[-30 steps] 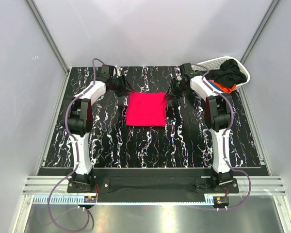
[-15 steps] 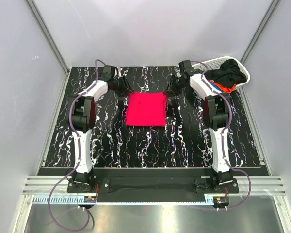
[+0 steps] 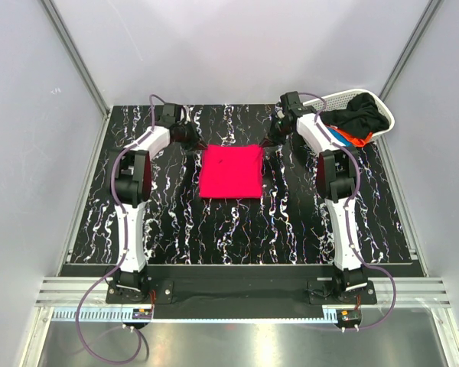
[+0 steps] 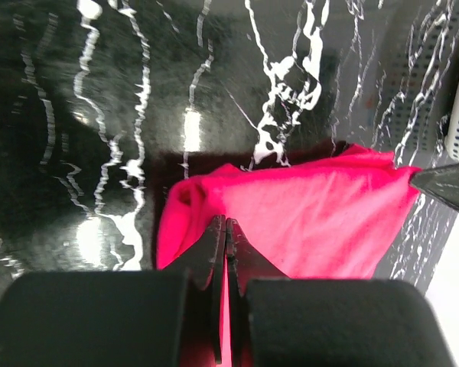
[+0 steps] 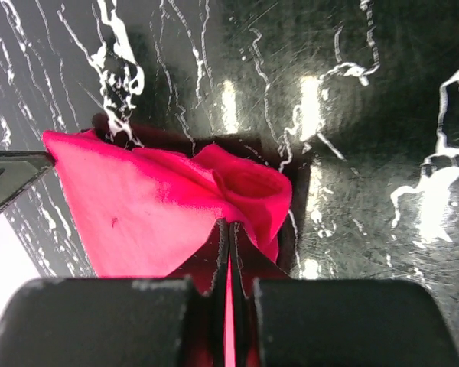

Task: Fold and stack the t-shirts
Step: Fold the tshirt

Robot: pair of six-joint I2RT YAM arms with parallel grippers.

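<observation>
The black, white-veined table (image 3: 237, 229) is seen from above, with both arms reaching from its near edge toward the far side. The left arm (image 3: 130, 183) and the right arm (image 3: 338, 180) are bent inward toward the middle of the table.

The pinkish-red t-shirt (image 3: 229, 172) is laid folded into a rough square at the centre of the table, between the two arms. A white lattice basket (image 3: 330, 99) is set at the far right corner, well apart from it. A black t-shirt (image 3: 365, 115) is heaped in the basket, and an orange t-shirt (image 3: 356, 140) is seen beneath it at the near rim.

The left gripper (image 4: 222, 226) is placed at the far left corner of the pinkish-red t-shirt, its fingers pressed together with a thin strip of the cloth pinched between them. The right gripper (image 5: 228, 229) is placed at the far right corner, clamped likewise on a bunched fold of the same cloth.
</observation>
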